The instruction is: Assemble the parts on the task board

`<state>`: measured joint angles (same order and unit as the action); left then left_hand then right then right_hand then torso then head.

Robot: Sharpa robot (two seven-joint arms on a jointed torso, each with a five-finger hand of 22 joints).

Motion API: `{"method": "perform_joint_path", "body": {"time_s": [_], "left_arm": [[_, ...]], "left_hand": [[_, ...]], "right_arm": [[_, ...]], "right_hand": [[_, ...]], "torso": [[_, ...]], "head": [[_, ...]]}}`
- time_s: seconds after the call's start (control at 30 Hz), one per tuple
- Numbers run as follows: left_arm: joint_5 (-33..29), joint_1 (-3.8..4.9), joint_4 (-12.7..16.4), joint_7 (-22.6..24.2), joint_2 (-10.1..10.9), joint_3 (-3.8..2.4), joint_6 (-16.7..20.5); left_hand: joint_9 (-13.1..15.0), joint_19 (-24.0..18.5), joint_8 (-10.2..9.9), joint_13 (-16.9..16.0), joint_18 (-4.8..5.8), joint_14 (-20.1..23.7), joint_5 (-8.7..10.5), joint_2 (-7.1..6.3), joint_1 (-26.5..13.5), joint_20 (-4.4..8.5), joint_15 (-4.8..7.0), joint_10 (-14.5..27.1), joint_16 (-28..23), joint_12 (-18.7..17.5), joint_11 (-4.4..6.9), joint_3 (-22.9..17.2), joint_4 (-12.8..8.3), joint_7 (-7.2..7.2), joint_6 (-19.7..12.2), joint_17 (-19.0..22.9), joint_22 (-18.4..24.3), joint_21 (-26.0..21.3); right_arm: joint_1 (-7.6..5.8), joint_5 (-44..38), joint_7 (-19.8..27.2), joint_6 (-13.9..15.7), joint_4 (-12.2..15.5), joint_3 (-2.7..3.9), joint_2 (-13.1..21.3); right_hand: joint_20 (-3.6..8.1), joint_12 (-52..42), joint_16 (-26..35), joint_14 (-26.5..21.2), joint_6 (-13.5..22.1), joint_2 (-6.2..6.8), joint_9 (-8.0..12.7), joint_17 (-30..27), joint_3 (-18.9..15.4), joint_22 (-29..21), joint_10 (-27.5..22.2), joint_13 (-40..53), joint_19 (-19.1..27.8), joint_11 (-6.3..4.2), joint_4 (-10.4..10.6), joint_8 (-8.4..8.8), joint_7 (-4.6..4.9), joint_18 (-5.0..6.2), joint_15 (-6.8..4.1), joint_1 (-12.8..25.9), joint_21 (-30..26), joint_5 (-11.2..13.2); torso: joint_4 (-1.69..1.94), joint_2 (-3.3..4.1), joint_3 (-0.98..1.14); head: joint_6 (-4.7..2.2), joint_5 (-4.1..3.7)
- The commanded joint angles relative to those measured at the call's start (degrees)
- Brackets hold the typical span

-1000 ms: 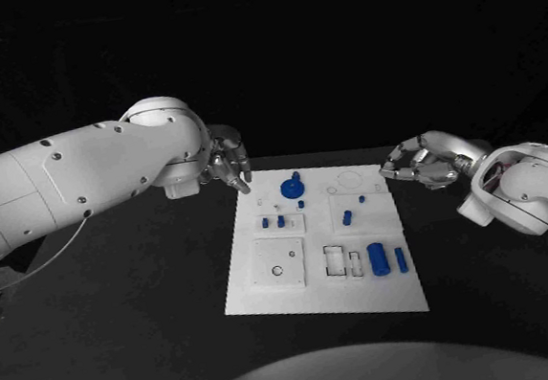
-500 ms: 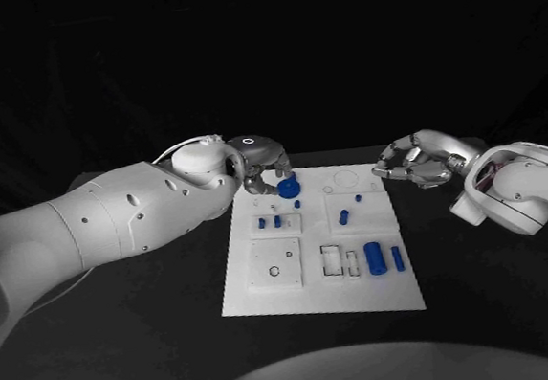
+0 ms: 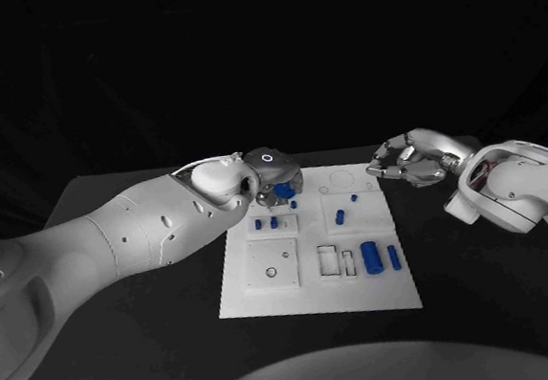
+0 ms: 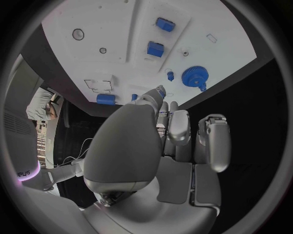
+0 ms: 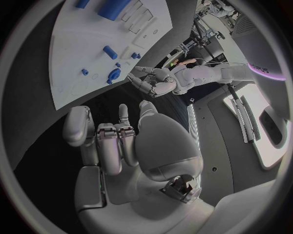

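left hand (image 3: 269, 177) hung over board's (image 3: 270, 297) 11 o'clock corner, fingers loosely apart, holding nothing | blue gear (image 3: 283, 191) right below it at 5 o'clock | right hand (image 3: 407, 161) curled in, empty, off board's 1 o'clock corner

left hand (image 3: 270, 179) loosely curled, right hand (image 3: 407, 160) curled

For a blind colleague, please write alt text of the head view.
A white task board lies on a black table, with small blue parts on it. The left hand hovers over the blue gear at its far edge; the right hand waits beside it, holding nothing.
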<state>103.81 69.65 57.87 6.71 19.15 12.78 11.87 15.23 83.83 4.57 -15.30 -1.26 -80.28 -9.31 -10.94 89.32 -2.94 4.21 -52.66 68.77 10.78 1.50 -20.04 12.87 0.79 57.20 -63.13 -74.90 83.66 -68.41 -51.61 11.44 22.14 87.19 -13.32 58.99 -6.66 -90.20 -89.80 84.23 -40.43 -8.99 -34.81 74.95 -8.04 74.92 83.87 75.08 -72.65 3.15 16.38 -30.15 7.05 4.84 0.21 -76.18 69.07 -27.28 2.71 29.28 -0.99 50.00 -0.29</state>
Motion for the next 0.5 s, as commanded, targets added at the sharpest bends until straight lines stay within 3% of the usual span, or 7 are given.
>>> {"method": "perform_joint_path", "body": {"time_s": [0.03,0.33,0.5], "left_arm": [[2.99,-0.34,-1.01,2.07,-0.77,-0.12,0.38],[2.63,-1.05,-2.69,1.75,-2.27,-0.33,-0.6],[2.83,-1.58,-3.91,1.65,-3.23,-0.44,-0.97]], "left_hand": [[-0.39,3.07,0.18,0.7,-0.34,0.26,0.57,-0.56,-0.17,0.36,0.14,-1.26,-0.02,-0.01,-0.14,-0.43,0.0,0.24,0.51,0.57,-12.93,-0.04],[-0.75,3.09,0.6,1.38,-0.32,0.5,0.72,-0.44,-0.39,0.27,-0.02,-3.34,0.18,0.35,-0.36,-0.84,-0.1,0.74,1.87,1.29,-12.97,-0.02],[-1.37,2.93,0.17,2.5,-0.39,0.93,-0.41,-0.54,-0.11,0.13,-0.15,-3.21,0.04,-0.56,-0.33,-1.6,-0.62,0.61,1.9,2.28,-12.88,-0.36]], "right_arm": [[0.02,-0.1,0.77,0.08,0.06,0.01,-0.04],[0.01,-0.1,0.59,-0.07,-0.09,0.01,0.02],[0.0,-0.1,0.56,-0.04,-0.15,0.01,-0.05]], "right_hand": [[-0.05,0.2,-0.2,5.77,0.21,0.07,0.07,15.05,0.02,8.29,6.13,14.92,-0.51,-0.1,0.19,0.26,-0.13,0.31,0.04,0.26,0.2,-0.1],[-0.07,0.2,-0.2,5.77,-0.19,0.01,0.09,15.05,0.01,8.28,6.13,14.92,-0.51,-0.01,0.18,0.15,-0.09,0.31,0.09,0.31,0.17,-0.1],[-0.07,0.2,-0.2,5.77,-0.19,0.01,0.09,15.05,0.01,8.28,6.13,14.92,-0.51,-0.01,0.18,0.15,-0.09,0.31,0.09,0.31,0.17,-0.1]], "torso": [[0.0,-0.02,0.0],[0.01,-0.05,-0.01],[-0.01,-0.02,0.0]], "head": [[0.0,-0.1],[0.0,-0.2],[0.0,-0.16]]}}
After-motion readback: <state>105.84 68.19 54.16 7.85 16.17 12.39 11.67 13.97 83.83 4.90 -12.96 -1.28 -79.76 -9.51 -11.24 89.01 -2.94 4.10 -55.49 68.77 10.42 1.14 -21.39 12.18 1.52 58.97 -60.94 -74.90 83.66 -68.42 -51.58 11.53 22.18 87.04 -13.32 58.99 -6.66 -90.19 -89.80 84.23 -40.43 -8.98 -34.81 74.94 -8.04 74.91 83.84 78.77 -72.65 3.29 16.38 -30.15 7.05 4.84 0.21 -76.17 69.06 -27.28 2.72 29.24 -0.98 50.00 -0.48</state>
